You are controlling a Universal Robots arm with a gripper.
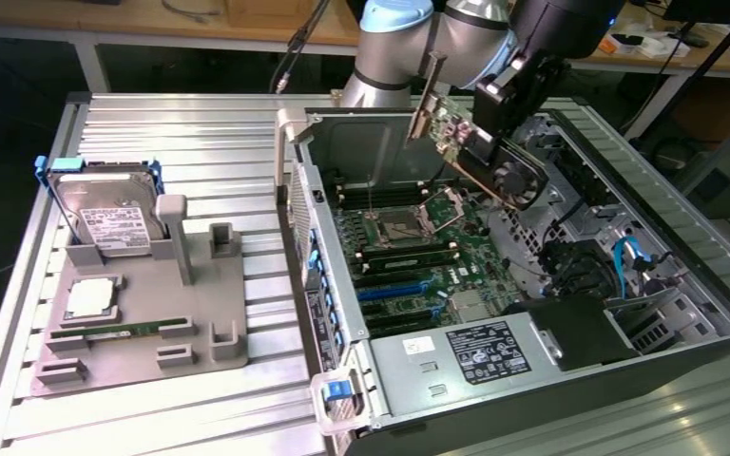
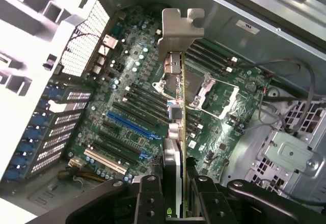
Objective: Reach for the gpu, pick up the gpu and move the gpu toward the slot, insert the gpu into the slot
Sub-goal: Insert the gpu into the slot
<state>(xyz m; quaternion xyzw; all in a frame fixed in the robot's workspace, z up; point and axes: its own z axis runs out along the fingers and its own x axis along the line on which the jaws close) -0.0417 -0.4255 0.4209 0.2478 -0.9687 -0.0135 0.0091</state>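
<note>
My gripper (image 1: 498, 119) is shut on the gpu (image 1: 489, 161) and holds it in the air over the open computer case (image 1: 339, 285). The card hangs tilted, its black fan (image 1: 520, 180) facing the exterior view's right and its silver bracket (image 1: 426, 95) pointing up and back. In the wrist view the gpu (image 2: 175, 127) runs edge-on away from the gripper (image 2: 175, 196), with the bracket (image 2: 181, 28) at the far end. It hovers over the motherboard (image 2: 127, 96), apart from it. The blue slot (image 2: 130, 124) lies beside and below the card; in the exterior view the blue slot (image 1: 397, 290) sits lower on the board.
A grey fixture (image 1: 149, 313) at the exterior view's left holds a silver hard drive (image 1: 109, 218), a small chip (image 1: 90, 297) and a memory stick (image 1: 118, 331). Inside the case are the CPU socket (image 1: 403, 226), a power supply (image 1: 467, 356), cables and a drive cage (image 2: 290, 158).
</note>
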